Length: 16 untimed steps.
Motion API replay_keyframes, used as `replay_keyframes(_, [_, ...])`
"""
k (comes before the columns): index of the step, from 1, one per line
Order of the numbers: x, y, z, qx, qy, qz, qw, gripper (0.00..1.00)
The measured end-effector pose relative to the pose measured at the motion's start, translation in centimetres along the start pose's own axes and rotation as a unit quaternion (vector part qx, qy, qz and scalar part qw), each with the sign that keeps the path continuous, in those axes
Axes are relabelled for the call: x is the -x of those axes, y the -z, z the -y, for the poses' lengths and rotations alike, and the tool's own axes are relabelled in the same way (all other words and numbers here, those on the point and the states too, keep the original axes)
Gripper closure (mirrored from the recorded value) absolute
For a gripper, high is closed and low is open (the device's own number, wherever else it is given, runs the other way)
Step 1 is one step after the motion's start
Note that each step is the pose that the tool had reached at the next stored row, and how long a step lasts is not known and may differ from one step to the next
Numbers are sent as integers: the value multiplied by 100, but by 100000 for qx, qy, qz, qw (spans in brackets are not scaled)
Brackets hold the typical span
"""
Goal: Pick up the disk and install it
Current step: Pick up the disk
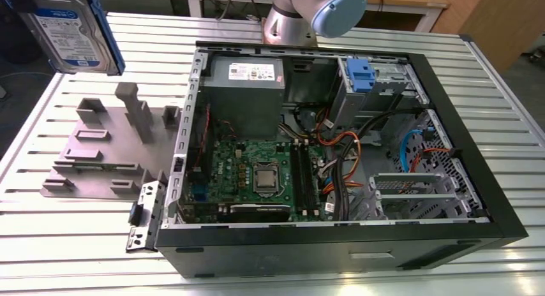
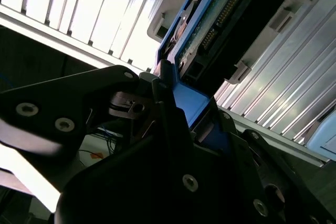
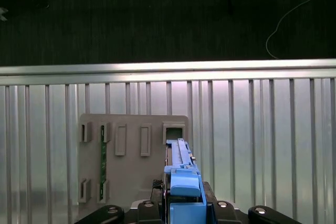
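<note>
The gripper [image 2: 181, 106] is pinched on the blue rail of the disk [image 1: 73, 31]. The disk hangs upright above the fixture plate [image 1: 94, 162], at the exterior view's far left, well apart from the case [image 1: 477, 181]. Risk: the narrow rail grip may let the disk pivot and jam at the cage [image 1: 374, 85].

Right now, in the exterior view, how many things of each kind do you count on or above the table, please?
disk, held up in the tool: 1
grey holder plate: 1
open computer case: 1
robot arm: 1
green memory stick, in the holder plate: 1
Total: 5
</note>
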<state>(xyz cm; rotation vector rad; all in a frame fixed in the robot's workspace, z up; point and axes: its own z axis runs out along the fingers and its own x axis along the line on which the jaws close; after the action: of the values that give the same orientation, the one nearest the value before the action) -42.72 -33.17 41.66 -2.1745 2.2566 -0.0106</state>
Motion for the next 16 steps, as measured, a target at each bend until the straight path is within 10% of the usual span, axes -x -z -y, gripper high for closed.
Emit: replay_keyframes(16, [0,66,1,-2,0,0,100000,64])
